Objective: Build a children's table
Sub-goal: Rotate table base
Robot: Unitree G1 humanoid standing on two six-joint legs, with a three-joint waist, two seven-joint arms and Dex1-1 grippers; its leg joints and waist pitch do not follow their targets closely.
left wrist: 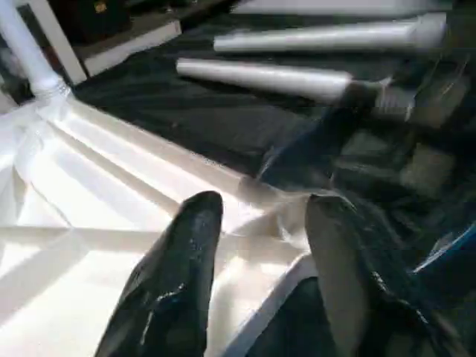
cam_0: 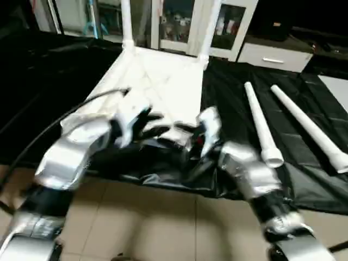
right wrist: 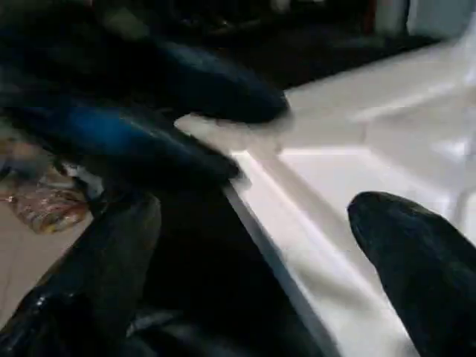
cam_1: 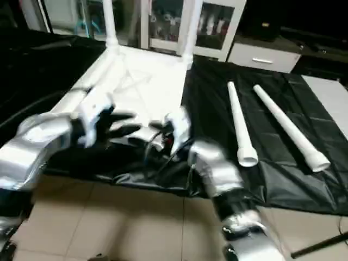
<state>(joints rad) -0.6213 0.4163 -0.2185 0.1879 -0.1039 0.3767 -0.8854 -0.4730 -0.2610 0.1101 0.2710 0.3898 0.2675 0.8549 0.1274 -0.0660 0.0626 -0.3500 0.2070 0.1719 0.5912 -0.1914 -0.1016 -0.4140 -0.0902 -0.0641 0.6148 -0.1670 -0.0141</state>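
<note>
The children's table lies upside down on a black cloth: its white tabletop (cam_0: 163,81) shows its ribbed underside. Two white legs (cam_0: 126,24) (cam_0: 209,30) stand upright in the far corner sockets. Two more legs (cam_0: 260,122) (cam_0: 310,128) lie loose on the cloth to the right. My left gripper (cam_0: 155,126) hovers over the tabletop's near edge, open, its black fingers (left wrist: 186,260) apart above the ribs with nothing between them. My right gripper (cam_0: 187,138) is close beside it, open wide, its fingers (right wrist: 401,253) on either side of the near rim (right wrist: 297,208).
The black cloth (cam_0: 244,81) covers the low work surface, and its crumpled front edge hangs over a tiled floor (cam_0: 157,223). White cabinets (cam_0: 272,54) stand behind. A flat white board (cam_0: 338,87) lies at the far right. A black cable (cam_0: 60,122) runs from my left arm.
</note>
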